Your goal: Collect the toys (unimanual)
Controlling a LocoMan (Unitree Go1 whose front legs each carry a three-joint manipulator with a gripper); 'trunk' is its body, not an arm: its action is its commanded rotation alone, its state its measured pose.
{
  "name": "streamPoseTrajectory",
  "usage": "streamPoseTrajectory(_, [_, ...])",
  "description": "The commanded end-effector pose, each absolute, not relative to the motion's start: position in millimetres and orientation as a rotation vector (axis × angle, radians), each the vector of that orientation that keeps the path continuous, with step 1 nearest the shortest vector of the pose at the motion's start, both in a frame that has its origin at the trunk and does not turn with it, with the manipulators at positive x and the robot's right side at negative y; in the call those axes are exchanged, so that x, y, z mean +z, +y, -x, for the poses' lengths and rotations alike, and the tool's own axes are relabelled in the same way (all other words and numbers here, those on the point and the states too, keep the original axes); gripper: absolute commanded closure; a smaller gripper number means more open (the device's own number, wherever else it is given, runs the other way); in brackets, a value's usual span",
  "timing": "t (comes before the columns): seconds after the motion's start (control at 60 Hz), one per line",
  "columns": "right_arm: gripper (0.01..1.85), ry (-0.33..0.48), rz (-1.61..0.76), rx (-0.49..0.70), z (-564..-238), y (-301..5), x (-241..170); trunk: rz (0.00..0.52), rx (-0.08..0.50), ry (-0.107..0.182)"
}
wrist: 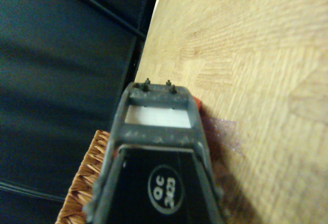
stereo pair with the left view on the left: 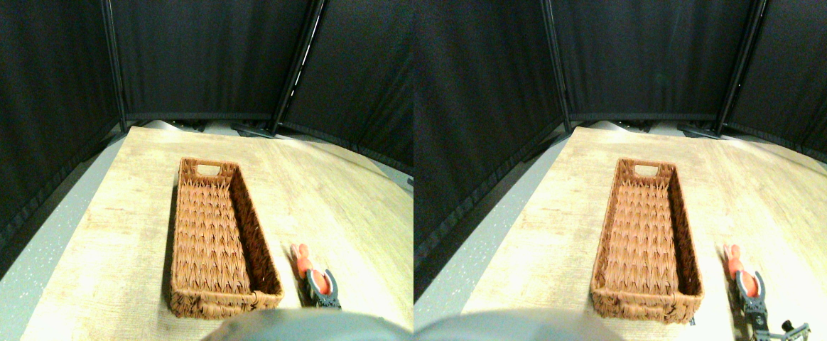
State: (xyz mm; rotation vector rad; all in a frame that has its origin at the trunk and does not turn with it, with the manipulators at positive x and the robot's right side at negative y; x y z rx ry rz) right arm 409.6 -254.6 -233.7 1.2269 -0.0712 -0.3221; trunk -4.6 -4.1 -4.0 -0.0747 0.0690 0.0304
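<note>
At the lower right of the forward view, the robot's dark grey two-jaw right gripper (stereo pair with the left view on the left: pixel 321 283) is seen low over the pale wood-grain tabletop (stereo pair with the left view on the left: pixel 115 234). Its two jaws are spread apart and set on either side of the near end of a small orange-red soft plush toy (stereo pair with the left view on the left: pixel 305 261). Whether the jaws are pressing on the toy cannot be told; it lies on the tabletop, its far end pointing away from the robot. In the wrist view, the dark open frame of a jaw (wrist: pixel 159 131) fills the lower middle, and only a sliver of the orange-red toy (wrist: pixel 197 104) is shown at its edge. Just beside the toy and gripper, on the left, a long rectangular brown woven wicker basket (stereo pair with the left view on the left: pixel 257 234) is placed on the tabletop, lengthwise away from the robot, with a cut-out handle in its far end wall. Toy and basket are close together but apart. Beyond the tabletop, black fabric screens (stereo pair with the left view on the left: pixel 207 57) on dark poles are seen.
</note>
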Motion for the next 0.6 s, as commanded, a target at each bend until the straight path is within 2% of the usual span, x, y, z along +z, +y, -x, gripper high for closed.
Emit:
streamPoseTrajectory(0.017, [1.80, -0.109, -1.262, -0.282, -411.6, -249.2, -222.1, 0.094, 0.036, 0.088])
streamPoseTrajectory(0.25, [1.80, -0.109, -1.185, -0.200, -414.9, -237.2, -196.6, 0.110, 0.045, 0.071])
streamPoseTrajectory(0.4, [1.80, -0.103, -0.956, -0.117, -425.3, -226.7, -176.6, 0.134, 0.056, 0.060])
streamPoseTrajectory(0.483, [1.80, -0.051, -1.045, -0.087, -432.3, -220.7, -168.5, 0.149, 0.068, 0.054])
streamPoseTrajectory(0.6, [1.80, -0.027, -1.067, -0.099, -440.6, -210.7, -156.2, 0.173, 0.085, 0.047])
